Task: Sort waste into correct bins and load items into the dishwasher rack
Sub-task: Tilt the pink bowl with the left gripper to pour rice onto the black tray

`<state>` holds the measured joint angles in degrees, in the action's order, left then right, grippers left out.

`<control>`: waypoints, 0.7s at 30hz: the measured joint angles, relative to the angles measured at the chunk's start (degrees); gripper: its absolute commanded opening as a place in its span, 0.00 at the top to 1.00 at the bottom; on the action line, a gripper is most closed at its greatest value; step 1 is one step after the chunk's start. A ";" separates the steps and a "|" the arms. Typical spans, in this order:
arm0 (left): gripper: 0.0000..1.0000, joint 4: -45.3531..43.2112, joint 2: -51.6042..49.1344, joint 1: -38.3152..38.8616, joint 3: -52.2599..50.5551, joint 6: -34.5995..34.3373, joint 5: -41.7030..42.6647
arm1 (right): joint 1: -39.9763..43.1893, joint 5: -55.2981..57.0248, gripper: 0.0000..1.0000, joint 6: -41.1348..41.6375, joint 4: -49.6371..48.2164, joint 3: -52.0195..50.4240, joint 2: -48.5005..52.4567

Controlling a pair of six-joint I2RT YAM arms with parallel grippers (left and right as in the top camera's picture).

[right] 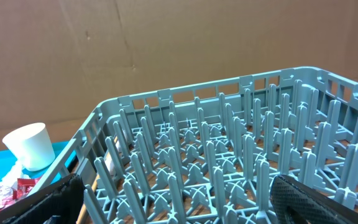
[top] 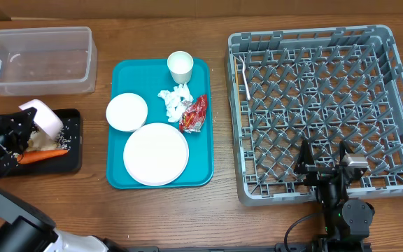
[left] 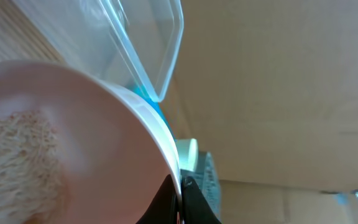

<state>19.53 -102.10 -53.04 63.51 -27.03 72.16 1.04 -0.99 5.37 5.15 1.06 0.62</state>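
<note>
My left gripper (top: 26, 128) is shut on the rim of a small white bowl (top: 45, 116) and holds it tilted over the shallow black tray (top: 72, 133). An orange carrot stick (top: 42, 157) and beige bits (top: 44, 143) lie in that tray. In the left wrist view the fingertips (left: 180, 194) pinch the bowl (left: 73, 137). The clear tub (top: 37, 59) stands behind. On the teal tray (top: 205, 175) are a round plate (top: 156, 154), a second small bowl (top: 126, 112), a cup (top: 180, 66), crumpled tissue (top: 175, 100) and a red wrapper (top: 194, 113). My right gripper (top: 325, 168) is open and empty over the front of the grey rack (top: 320, 112).
A thin utensil (top: 244, 77) lies along the rack's left side. The right wrist view shows the rack's upright pegs (right: 229, 155) between the open fingers (right: 179, 205), with the cup (right: 28, 146) and wrapper (right: 23, 186) at left. A cardboard wall stands behind the table.
</note>
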 measured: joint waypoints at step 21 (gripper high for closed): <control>0.96 -2.86 -5.18 -1.03 -0.13 -12.07 9.42 | 0.00 0.00 0.00 0.00 0.00 0.00 0.00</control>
<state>16.67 -107.28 -54.06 63.37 -39.09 81.58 1.04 -0.99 5.37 5.15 1.06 0.62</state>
